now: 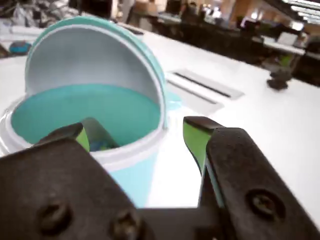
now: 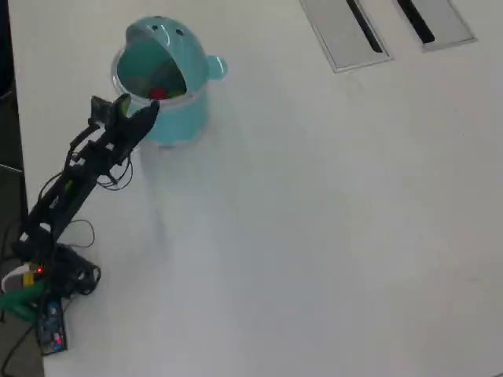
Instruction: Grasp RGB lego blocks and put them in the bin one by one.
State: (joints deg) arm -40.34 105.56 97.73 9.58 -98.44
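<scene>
Arm stretched out, pincer [image 2: 135, 108] spread wide at the bin's [image 2: 185, 118] near rim.

Both green-padded fingers hang outside the cup's wall. Beyond the tips, overhead, a red block [image 2: 157, 93] lies inside; the wrist view shows something bluish [image 1: 98, 145] instead. Farther off, table slots [image 2: 354, 31].

bin [image 2: 177, 118]: smooth teal plastic, clear rim | claw [image 1: 135, 137]: matt black plastic | table [image 2: 314, 236]: smooth white
</scene>
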